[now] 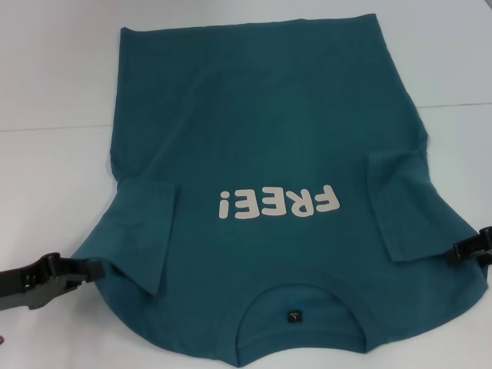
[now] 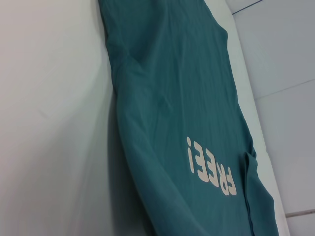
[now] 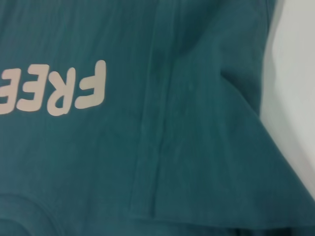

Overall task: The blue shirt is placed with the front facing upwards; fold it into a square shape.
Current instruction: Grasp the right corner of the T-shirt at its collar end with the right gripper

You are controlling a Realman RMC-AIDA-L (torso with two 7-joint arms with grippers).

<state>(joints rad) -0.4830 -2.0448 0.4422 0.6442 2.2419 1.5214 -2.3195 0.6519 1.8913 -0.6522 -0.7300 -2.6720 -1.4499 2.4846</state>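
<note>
**Both pincers at the shirt's shoulder edges**

Your left pincer point(image 1: 91, 269) sits at about 8 o'clock in the head view, its dark fingers reaching in to the edge of the blue shirt point(image 1: 261, 146) just below the folded left sleeve point(image 1: 146, 231); it is closed, likely on the cloth; your right pincer point(image 1: 461, 250) sits at about 4 o'clock, at the opposite shoulder edge beside the folded right sleeve point(image 1: 400, 207), and its opening is impossible to judge.

The shirt lies front up on the white desk point(image 1: 54, 84), filling the middle of the head view; its collar point(image 1: 296, 304) with the small dark tag point(image 1: 294, 315) points to 6 o'clock, toward you, and the hem lies at 12 o'clock; the cream letters "FREE!" point(image 1: 278, 205) read upside down from the head camera, just below centre; both short sleeves are turned inward over the body; the shoulder line bulges outward at 7 and 5 o'clock.

The left wrist view shows the shirt's long side against the desk, with the lettering point(image 2: 210, 167); the right wrist view shows the lettering point(image 3: 54, 91) and the folded sleeve's seam point(image 3: 152, 128) close up.
</note>
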